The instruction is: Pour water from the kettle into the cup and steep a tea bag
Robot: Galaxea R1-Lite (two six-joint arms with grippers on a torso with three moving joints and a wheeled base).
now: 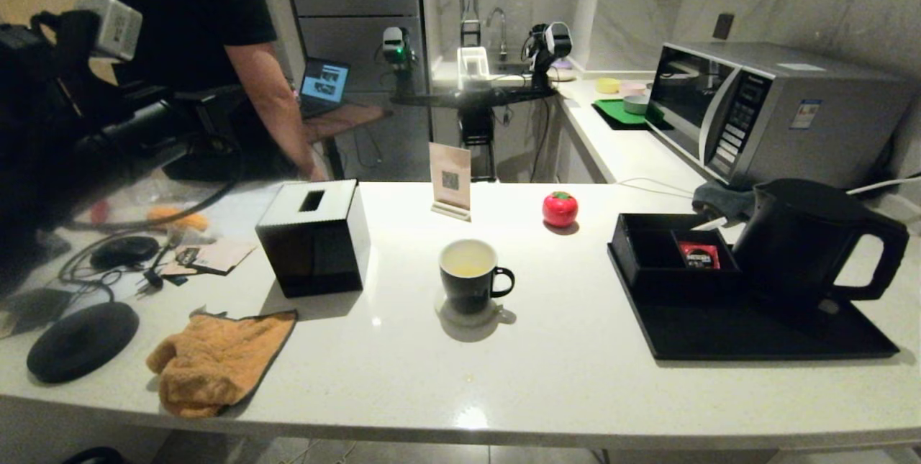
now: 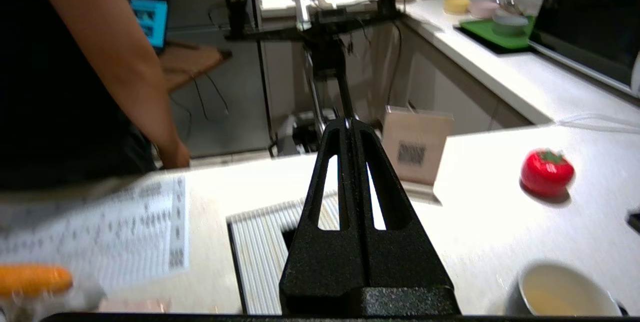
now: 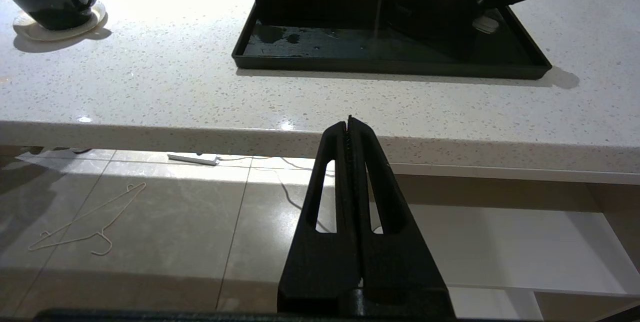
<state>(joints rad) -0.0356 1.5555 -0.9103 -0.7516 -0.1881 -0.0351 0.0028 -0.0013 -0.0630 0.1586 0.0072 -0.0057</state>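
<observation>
The cup (image 1: 468, 276) stands mid-surface holding pale yellowish water, and the kettle (image 1: 806, 237) sits on its black tray (image 1: 755, 338). Pouring looks done. No tea bag is visible. The left gripper (image 2: 352, 123), jaws clenched and empty, hangs above the tissue box (image 1: 313, 237). The right gripper (image 3: 349, 121) is parked below the surface edge, also clenched. Next comes finding the tea bag.

White counter (image 1: 575, 392) under cloth (image 1: 216, 360), tray (image 1: 755, 331)

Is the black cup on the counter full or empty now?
Partly filled. The cup stands upright, and pale yellowish water lies low against its white inside, well under the rim.
</observation>
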